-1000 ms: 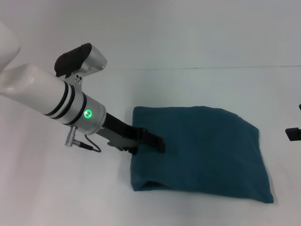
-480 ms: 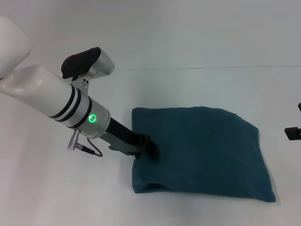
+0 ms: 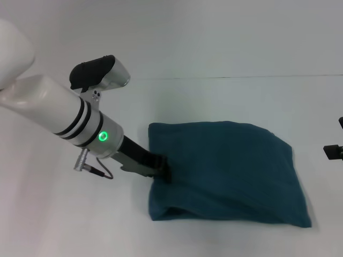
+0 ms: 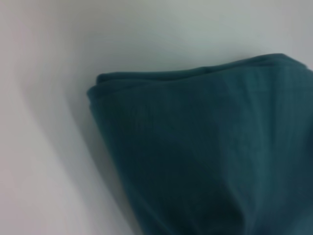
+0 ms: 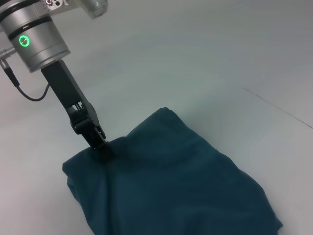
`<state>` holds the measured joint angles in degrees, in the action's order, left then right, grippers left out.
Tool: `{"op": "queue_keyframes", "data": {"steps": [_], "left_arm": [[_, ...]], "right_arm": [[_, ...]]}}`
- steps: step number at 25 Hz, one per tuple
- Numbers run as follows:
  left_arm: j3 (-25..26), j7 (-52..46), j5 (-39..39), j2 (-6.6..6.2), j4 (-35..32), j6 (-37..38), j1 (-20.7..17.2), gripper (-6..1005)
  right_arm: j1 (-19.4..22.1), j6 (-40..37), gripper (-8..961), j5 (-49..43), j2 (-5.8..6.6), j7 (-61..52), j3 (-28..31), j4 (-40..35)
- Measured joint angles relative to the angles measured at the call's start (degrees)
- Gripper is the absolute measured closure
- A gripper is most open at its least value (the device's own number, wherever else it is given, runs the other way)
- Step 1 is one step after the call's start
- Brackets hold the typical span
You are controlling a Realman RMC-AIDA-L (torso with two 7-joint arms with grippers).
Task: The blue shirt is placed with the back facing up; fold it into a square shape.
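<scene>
The left gripper (image 3: 163, 170) touched the folded blue shirt (image 3: 230, 168); finger state could not be told; dragging risked unfolding the edge.

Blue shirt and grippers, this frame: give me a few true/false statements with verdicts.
1. The blue shirt is spread out flat with both sleeves showing. False: it lies folded into a compact, roughly square bundle.
2. The left gripper is at the shirt's left edge. True.
3. The right gripper is over the middle of the shirt. False: it sits at the right edge of the head view, clear of the shirt.
4. The shirt rests on a white table. True.
5. The shirt carries a printed logo. False: the visible fabric is plain.
</scene>
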<state>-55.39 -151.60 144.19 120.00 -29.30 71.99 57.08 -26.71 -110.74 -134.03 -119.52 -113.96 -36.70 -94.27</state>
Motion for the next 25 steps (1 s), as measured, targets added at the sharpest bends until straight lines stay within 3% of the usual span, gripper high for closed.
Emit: {"op": "queue_keyframes", "data": {"steps": [7, 18, 25], "left_arm": [[-0.2, 0.2, 4.1, -0.83, -1.5, -1.4, -0.6, 831], [1.2, 0.4, 5.9, -4.64, -3.9, -2.1, -2.1, 906], [3.3, -3.0, 11.0, -4.95, -4.8, 1.8, -2.9, 910]], "right_arm": [[-0.2, 0.6, 113, 0.0, 0.0, 0.1, -0.2, 0.2], [-1.1, 1.7, 112, 0.0, -0.01, 0.0, -1.5, 0.8], [-1.5, 2.8, 112, -0.3, -0.01, -0.8, -3.6, 0.8]]}}
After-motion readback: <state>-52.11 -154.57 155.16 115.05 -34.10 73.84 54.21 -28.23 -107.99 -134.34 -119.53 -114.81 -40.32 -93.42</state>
